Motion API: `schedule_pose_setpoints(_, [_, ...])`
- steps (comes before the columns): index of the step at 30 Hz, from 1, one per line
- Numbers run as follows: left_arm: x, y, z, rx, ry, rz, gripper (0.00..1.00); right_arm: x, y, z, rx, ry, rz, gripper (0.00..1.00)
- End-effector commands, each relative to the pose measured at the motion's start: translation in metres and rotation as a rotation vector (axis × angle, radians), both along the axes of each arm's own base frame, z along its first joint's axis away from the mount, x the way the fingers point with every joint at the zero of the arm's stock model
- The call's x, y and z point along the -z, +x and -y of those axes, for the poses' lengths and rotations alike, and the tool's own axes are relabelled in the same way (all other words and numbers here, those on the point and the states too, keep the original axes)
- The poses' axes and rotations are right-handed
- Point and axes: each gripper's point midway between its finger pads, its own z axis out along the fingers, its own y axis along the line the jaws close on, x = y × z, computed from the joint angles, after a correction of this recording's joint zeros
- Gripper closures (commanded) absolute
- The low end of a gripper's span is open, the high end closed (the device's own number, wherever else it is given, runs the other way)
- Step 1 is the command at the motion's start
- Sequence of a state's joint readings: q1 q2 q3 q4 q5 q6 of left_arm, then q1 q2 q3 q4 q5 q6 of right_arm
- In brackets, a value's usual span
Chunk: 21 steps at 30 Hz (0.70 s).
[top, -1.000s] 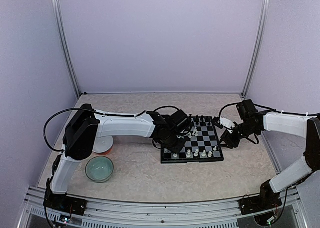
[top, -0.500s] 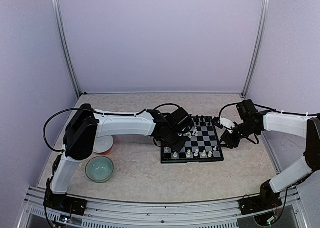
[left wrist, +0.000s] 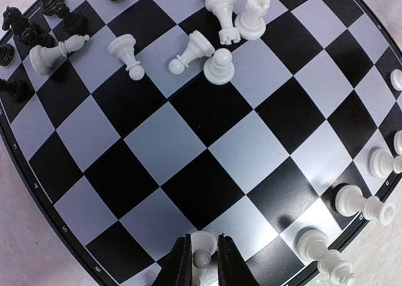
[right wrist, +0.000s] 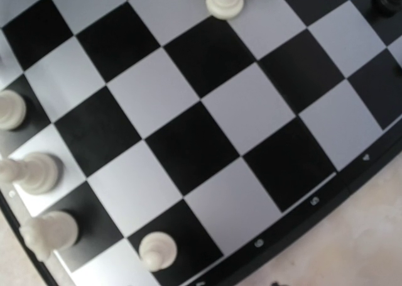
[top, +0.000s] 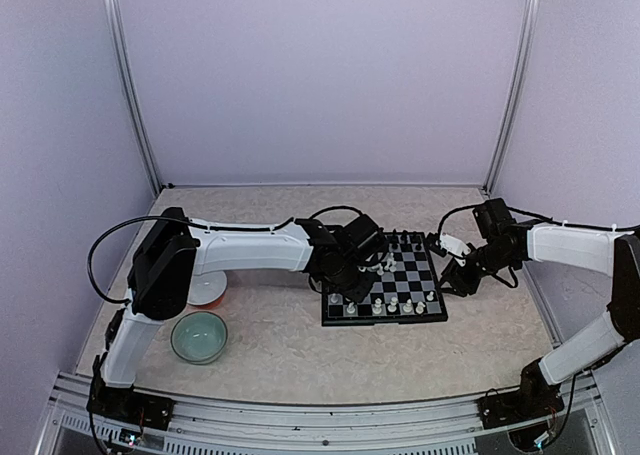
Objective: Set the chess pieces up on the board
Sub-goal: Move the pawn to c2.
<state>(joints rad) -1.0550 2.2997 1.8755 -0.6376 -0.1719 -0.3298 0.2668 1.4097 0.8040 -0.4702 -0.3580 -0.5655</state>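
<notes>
The board [top: 385, 321] lies right of centre on the table. My left gripper [top: 352, 281] hangs over its left part, closing on a small white pawn [left wrist: 202, 256] between its fingertips [left wrist: 180, 264], just above a square near the rim. Several white pieces [left wrist: 213, 53] lie tipped in a cluster mid-board. Black pieces [left wrist: 38, 16] stand along one edge and white ones [left wrist: 358, 201] along another. My right gripper [top: 452, 278] hovers at the board's right edge. Its fingers hardly show in the right wrist view, which looks down on bare squares [right wrist: 188, 141] and a white pawn [right wrist: 156, 249].
A pale green bowl [top: 198, 335] sits at the near left. A white bowl [top: 208, 291] lies behind it, partly hidden by the left arm. Metal frame posts and purple walls close in the table on three sides.
My left wrist has shifted slightly up and to the right over the board's left part. The right arm has not moved.
</notes>
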Motion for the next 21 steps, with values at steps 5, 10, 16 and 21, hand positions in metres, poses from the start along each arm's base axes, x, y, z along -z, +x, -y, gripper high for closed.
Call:
schedule_pose_setpoints(5, [0.001,-0.004,0.017,0.042,-0.011,-0.008,0.89,0.010,-0.009,-0.002,-0.023,-0.013,-0.037,0.54])
schedule_pose_setpoints(10, [0.003,-0.007,0.022,0.056,-0.016,-0.016,0.91,0.010,-0.009,-0.002,-0.023,-0.014,-0.039,0.54])
schedule_pose_setpoints(16, [0.004,-0.015,0.023,0.069,-0.009,-0.031,0.92,0.011,-0.010,-0.002,-0.024,-0.015,-0.041,0.54])
schedule_pose_setpoints(21, [0.003,-0.018,0.022,0.068,-0.002,-0.031,0.91,0.011,-0.010,-0.002,-0.025,-0.015,-0.041,0.54])
